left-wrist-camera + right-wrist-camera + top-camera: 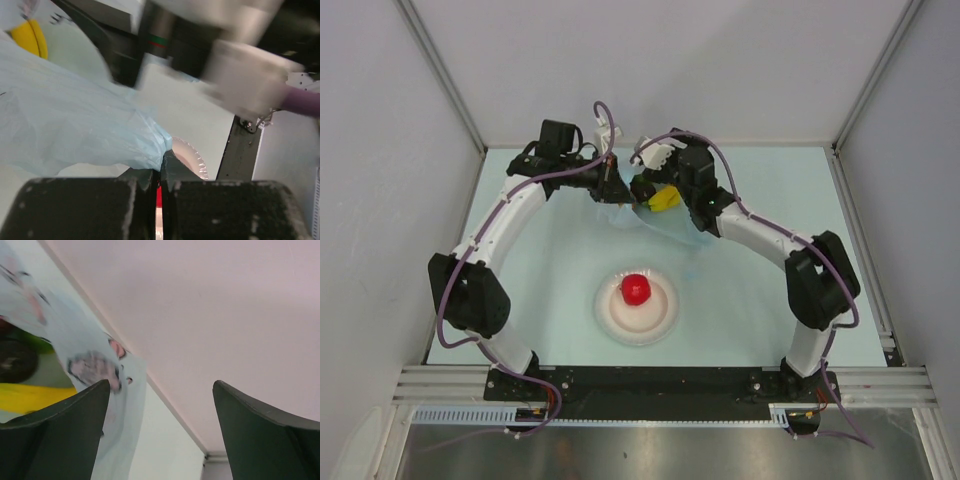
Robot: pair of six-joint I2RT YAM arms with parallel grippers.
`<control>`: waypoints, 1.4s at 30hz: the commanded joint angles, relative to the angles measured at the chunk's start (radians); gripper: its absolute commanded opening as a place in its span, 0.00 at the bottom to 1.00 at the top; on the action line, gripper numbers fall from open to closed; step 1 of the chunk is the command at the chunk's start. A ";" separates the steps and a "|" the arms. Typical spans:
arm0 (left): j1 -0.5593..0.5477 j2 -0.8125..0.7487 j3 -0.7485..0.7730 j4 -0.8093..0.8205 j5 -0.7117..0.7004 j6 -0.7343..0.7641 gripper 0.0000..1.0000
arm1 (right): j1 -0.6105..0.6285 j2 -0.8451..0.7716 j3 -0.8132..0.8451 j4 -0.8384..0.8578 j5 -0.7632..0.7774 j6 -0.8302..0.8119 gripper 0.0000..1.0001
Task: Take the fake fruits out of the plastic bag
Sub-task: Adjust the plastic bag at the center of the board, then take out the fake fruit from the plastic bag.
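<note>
Pinching a fold of the thin, crinkly, translucent light-blue plastic bag [65,125], the left pincer [160,169] has its two black fingers pressed together on the film, which only the left wrist view shows close up. That view also catches a sliver of red in the slit between the fingers and the scalloped rim of the white round plate [194,157] beyond. The right wrist view shows the right pincer [161,385] spread wide with nothing between its fingers, the bag's pink-and-dark print just beside one finger. In the bag it shows a glossy yellow plastic banana [30,396], a patch of green and a dark round shape too blurred to name. The overhead view places the bag near the middle of the far edge of the pale mint bench [750,300]. It also shows a glossy red plastic apple [636,290] on the plate at the bench's centre, toward the near edge. Plain grey-white wall panels [650,60] in metal framing enclose three sides, and a metal rail [660,382] runs along the near edge.
</note>
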 commanded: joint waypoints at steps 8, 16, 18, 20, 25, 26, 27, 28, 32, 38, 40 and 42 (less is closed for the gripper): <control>0.002 -0.018 0.006 0.082 0.054 -0.084 0.00 | 0.042 -0.225 0.054 -0.542 -0.440 0.446 0.45; 0.004 -0.025 0.025 0.085 0.071 -0.107 0.00 | 0.047 -0.152 0.044 -0.632 -0.549 0.560 0.03; 0.004 -0.025 0.028 0.091 0.074 -0.115 0.00 | 0.045 -0.135 0.046 -0.628 -0.544 0.577 0.01; 0.004 -0.027 0.032 0.096 0.080 -0.121 0.00 | 0.044 -0.113 0.046 -0.627 -0.529 0.592 0.01; 0.004 -0.035 0.057 0.102 0.098 -0.134 0.00 | 0.015 -0.050 0.047 -0.589 -0.488 0.668 0.00; 0.004 -0.036 0.063 0.100 0.115 -0.138 0.00 | 0.012 -0.037 0.046 -0.561 -0.460 0.682 0.00; 0.007 -0.038 0.069 0.097 0.123 -0.137 0.00 | 0.007 -0.009 0.050 -0.547 -0.446 0.707 0.00; 0.009 -0.039 0.083 0.091 0.129 -0.134 0.00 | -0.004 0.008 0.066 -0.538 -0.439 0.713 0.00; 0.012 -0.052 0.098 0.033 0.137 -0.092 0.00 | -0.019 0.094 0.135 -0.495 -0.361 0.721 0.00; 0.012 -0.075 0.063 0.024 0.143 -0.065 0.00 | -0.044 0.224 0.233 -0.435 -0.131 0.781 0.08; 0.012 -0.078 0.043 0.018 0.135 -0.048 0.00 | -0.054 0.247 0.267 -0.440 -0.110 0.800 0.21; 0.012 -0.076 0.034 0.008 0.134 -0.040 0.00 | -0.064 0.275 0.294 -0.457 -0.109 0.830 0.30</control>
